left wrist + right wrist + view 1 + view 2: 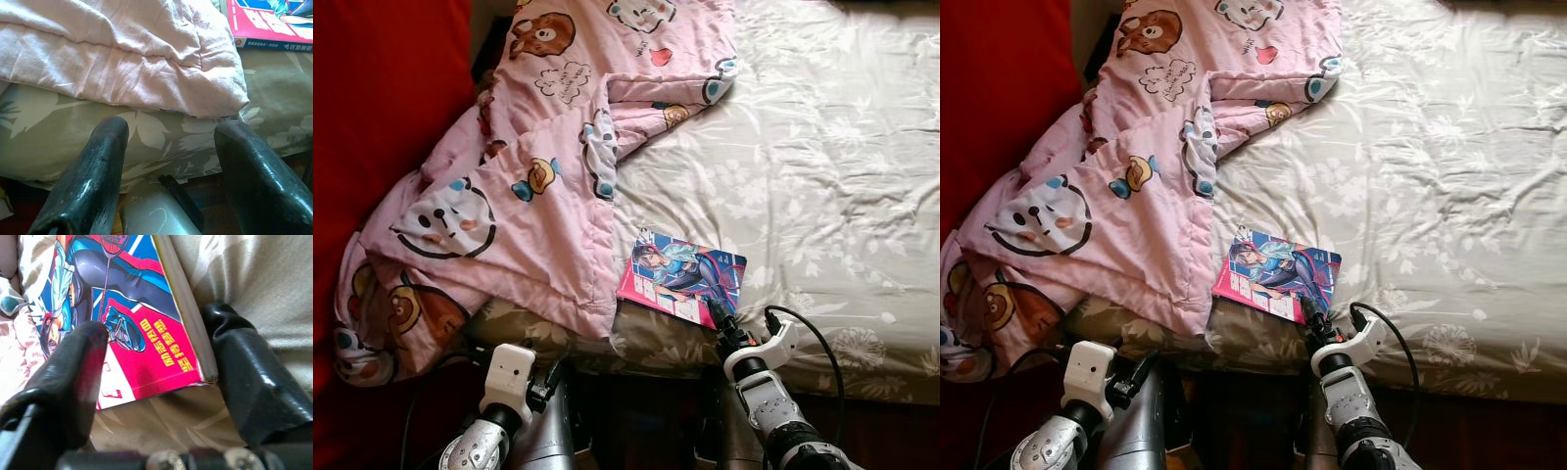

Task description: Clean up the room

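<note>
The bed [842, 166], covered by a pale sheet printed with leaves and flowers, spans the scene from the near edge to the far right. A red wall or panel [382, 108] stands along the bed's left side. A pink quilt [524, 186] printed with cartoon bears and faces lies crumpled over the left half of the bed, one corner folded forward so that it reaches the near edge of the mattress and partly hangs over it at the far left.

A comic book [681, 276], with a blue and pink cover showing a drawn figure holding a racket, lies flat on the sheet near the bed's front edge, just beside the quilt's folded corner; the wrist view suggests the quilt touches or slightly overlaps its far corner.

The right claw [156, 377] is at the book's near corner, its two black fingers [254, 382] spread, one over the cover and one beside the edge where the pages show, neither pressed onto the book. A black cable [808, 328] loops from the right wrist.

The left claw [171, 161] is held low before the bed's edge, below the quilt's corner, fingers spread and holding nothing.
</note>
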`<state>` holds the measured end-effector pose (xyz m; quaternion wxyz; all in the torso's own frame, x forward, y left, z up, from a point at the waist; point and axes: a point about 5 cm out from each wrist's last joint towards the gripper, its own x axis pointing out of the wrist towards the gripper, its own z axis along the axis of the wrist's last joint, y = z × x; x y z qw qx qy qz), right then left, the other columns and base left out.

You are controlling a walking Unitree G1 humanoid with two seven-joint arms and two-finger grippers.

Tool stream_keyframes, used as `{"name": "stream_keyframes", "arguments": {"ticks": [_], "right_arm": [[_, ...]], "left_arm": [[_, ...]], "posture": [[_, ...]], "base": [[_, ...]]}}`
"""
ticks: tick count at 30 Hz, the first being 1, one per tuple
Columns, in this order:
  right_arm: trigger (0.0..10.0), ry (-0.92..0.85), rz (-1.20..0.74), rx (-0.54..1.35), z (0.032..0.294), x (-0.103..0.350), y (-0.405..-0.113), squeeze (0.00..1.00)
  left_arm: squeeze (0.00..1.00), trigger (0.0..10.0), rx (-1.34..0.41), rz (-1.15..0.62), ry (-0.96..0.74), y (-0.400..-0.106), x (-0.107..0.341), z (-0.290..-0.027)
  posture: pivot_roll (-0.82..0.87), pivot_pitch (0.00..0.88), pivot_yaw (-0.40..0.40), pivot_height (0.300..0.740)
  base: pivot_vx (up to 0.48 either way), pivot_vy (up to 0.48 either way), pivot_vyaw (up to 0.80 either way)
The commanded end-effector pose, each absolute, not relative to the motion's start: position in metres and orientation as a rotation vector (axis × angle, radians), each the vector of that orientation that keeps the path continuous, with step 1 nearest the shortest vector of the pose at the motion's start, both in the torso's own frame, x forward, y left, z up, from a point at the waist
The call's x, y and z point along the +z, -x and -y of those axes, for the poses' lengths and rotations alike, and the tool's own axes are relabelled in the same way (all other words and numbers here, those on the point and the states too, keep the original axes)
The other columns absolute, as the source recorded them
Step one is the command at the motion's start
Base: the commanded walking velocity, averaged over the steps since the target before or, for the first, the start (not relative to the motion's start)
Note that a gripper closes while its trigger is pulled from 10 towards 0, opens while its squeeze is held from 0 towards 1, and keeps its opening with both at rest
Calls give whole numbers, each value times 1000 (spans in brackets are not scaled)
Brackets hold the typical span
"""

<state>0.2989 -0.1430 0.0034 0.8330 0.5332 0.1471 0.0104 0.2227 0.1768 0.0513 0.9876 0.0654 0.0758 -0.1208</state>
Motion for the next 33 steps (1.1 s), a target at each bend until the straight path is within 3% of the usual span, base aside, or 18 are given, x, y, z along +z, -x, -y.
{"name": "stream_keyframes", "arguments": {"ticks": [1,15,33], "right_arm": [[0,-1190,-425,73,116,-10,-285,0],[0,-1250,-310,17,135,-12,-280,0],[0,-1307,11,-19,182,-4,-254,0]], "left_arm": [[0,10000,-242,-196,-131,-217,43,-177],[0,10000,-236,-190,-126,-230,40,-172],[0,10000,-233,-184,-125,-253,31,-168]], "posture": [[173,321,48,587],[130,265,37,587],[40,153,26,587]], "base": [[0,0,0],[0,0,0],[0,0,0]]}}
